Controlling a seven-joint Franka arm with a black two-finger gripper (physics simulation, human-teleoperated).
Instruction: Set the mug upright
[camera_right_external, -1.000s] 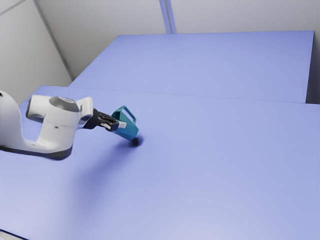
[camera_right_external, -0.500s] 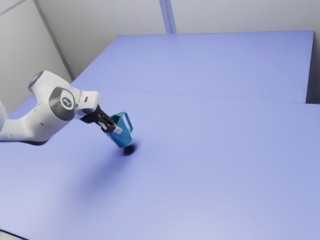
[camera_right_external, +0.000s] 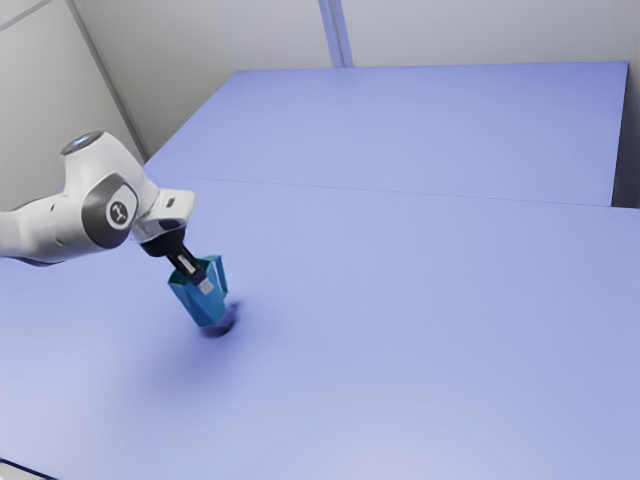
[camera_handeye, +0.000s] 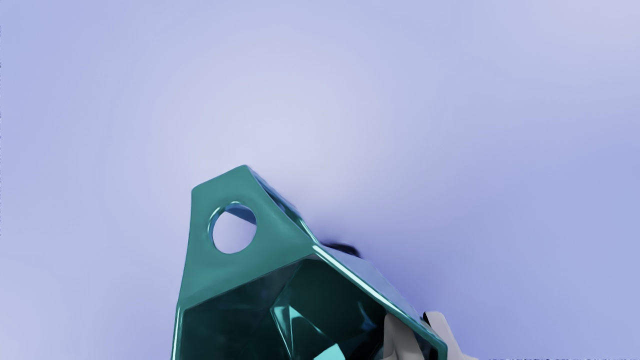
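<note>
In the exterior view the gripper points down and toward the exterior view's right, shut on the wall of the teal mug. The mug leans somewhat, its mouth facing up and its base low over its dark shadow; whether the base touches the table I cannot tell. From the wrist view, the gripper has one finger inside the mug and the other outside, pinching the rim wall. The handle with its round hole juts out away from the fingers.
The blue table spreads around the mug. Behind it lies another blue surface, with pale walls beyond. A dark thin edge crosses the exterior view's lower left corner.
My hand has swung toward the exterior view's left and nearer its camera, tipping downward. The mug has moved along in its grip, lower in that view and turned closer to upright.
</note>
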